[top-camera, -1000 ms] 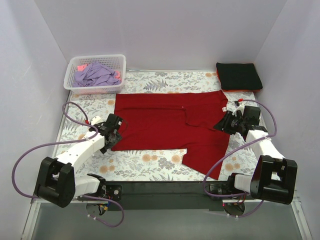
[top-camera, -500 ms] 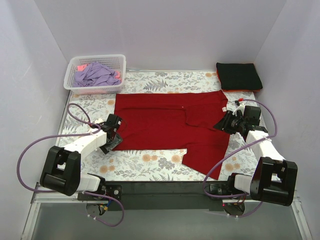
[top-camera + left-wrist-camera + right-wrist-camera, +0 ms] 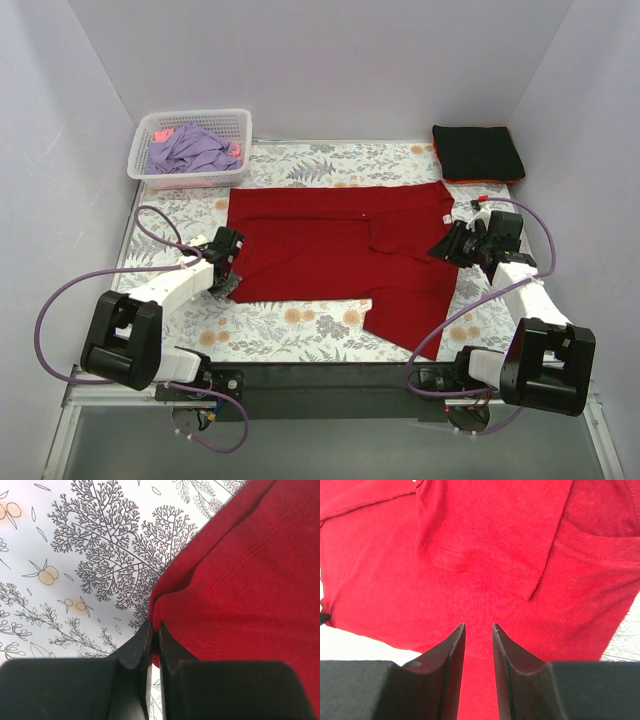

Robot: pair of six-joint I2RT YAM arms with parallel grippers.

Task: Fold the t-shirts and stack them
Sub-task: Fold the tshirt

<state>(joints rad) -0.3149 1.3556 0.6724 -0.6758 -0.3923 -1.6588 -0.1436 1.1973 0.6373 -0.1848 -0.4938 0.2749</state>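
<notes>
A deep-red t-shirt (image 3: pixel 340 250) lies spread flat on the floral table cloth (image 3: pixel 300 322), its long side running across the table and its small white neck label (image 3: pixel 447 217) at its right end. The left gripper (image 3: pixel 230 278) sits at the shirt's near left corner. In the left wrist view its fingers (image 3: pixel 137 647) are pressed together, with the hemmed edge of the red cloth (image 3: pixel 240 590) drawn down and pinched between them, and the fabric puckers into a small ridge just above the tips. The right gripper (image 3: pixel 447 247) is at the shirt's right end, just nearer than the label. In the right wrist view its fingers (image 3: pixel 451 650) stand a narrow gap apart, pointing at the red cloth (image 3: pixel 380 580) just below a short sleeve (image 3: pixel 485 540) that lies folded over the body. Red fabric shows through the gap, but whether the tips touch it I cannot tell. Beyond the shirt's far right corner, almost touching it, a folded black t-shirt (image 3: pixel 478 150) rests on an orange-red t-shirt (image 3: pixel 482 181), of which only an edge shows. Beyond the shirt's far left corner stands a white lattice basket (image 3: pixel 190 181) holding a crumpled lavender t-shirt (image 3: pixel 190 150) and a bit of pink cloth (image 3: pixel 163 134).
</notes>
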